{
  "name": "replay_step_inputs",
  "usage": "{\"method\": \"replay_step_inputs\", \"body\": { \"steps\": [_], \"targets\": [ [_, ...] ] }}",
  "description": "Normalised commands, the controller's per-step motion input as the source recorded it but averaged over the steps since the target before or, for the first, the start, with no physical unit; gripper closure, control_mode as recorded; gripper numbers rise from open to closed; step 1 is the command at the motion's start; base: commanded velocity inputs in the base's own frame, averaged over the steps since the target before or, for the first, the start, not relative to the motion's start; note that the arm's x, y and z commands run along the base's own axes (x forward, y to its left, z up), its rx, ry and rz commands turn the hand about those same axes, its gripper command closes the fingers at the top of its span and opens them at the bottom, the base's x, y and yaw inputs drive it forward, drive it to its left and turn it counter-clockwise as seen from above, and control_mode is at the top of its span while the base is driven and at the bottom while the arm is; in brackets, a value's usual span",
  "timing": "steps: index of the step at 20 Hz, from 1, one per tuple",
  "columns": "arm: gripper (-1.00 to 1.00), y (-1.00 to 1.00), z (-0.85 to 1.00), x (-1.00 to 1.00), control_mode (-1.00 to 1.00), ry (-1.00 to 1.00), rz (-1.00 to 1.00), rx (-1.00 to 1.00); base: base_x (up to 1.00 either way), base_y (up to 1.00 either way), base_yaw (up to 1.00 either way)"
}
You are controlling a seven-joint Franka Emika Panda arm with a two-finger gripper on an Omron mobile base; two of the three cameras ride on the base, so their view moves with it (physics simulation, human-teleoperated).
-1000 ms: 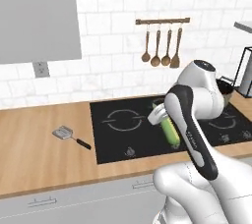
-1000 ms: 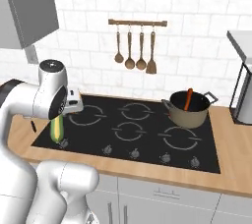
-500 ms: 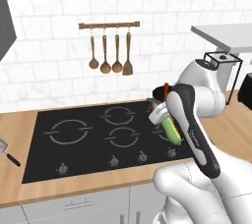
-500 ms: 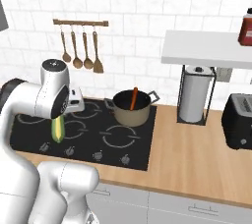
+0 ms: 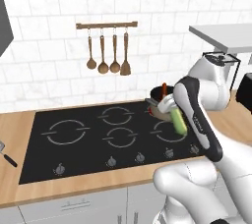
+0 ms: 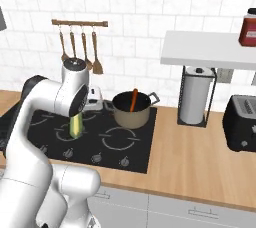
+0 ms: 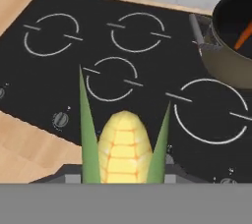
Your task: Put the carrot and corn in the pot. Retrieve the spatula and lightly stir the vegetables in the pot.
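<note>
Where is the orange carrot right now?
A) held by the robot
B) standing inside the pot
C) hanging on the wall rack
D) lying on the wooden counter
B: the carrot leans up out of the pot on the stove, while the end effector carries the corn instead.

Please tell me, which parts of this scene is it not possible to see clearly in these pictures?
- Gripper fingertips: hand view, covered by the corn.
- Carrot lower part: right base view, hidden by the wall of the pot.
- Spatula blade: left base view, cut by the left edge; only a dark handle piece shows.
- Pot's right side: hand view, cut by the edge.
- Stove knobs markings: too small to read.
</note>
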Motion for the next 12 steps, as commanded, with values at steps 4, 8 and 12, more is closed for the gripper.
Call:
{"method": "replay_step_inputs", "body": {
  "steps": [4,8,12],
  "targets": [
    [1.00,-0.83,0.01,0.95,-1.00,0.00,-0.37,0.03,0.00,0.00,0.00],
    [1.00,-0.41,0.00,1.00,-1.00,0.00,-0.31,0.01,0.00,0.00,0.00],
    [1.00,-0.25,0.00,1.00,-1.00,0.00,-0.25,0.00,0.00,0.00,0.00]
  ]
}}
